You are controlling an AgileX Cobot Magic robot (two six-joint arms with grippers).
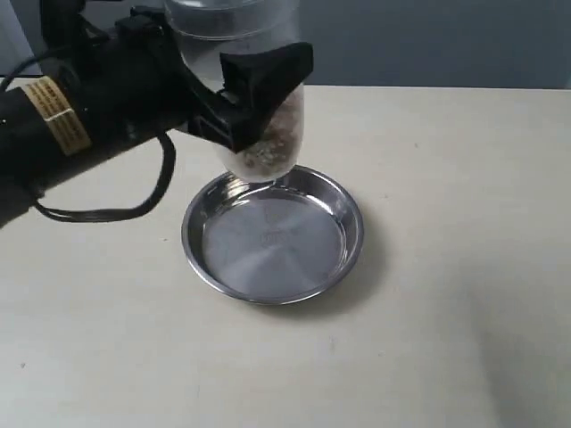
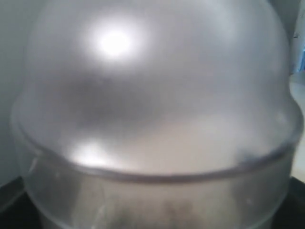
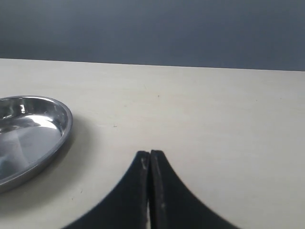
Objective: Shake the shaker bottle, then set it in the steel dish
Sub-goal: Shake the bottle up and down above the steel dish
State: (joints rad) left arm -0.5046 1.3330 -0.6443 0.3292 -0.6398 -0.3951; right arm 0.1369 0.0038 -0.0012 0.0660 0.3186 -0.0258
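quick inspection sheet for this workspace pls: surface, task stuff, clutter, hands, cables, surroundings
surface: pale table, a few tiny dark specks
job's things: shaker bottle held over the far rim of the steel dish, brown bits at its lower end; nothing lies in the dish
clutter: nothing seen
hands: left hand shut on the bottle; right hand shut, empty, well above the table beside the dish
cables: black cable loops under the left arm
surroundings: plain grey-blue wall
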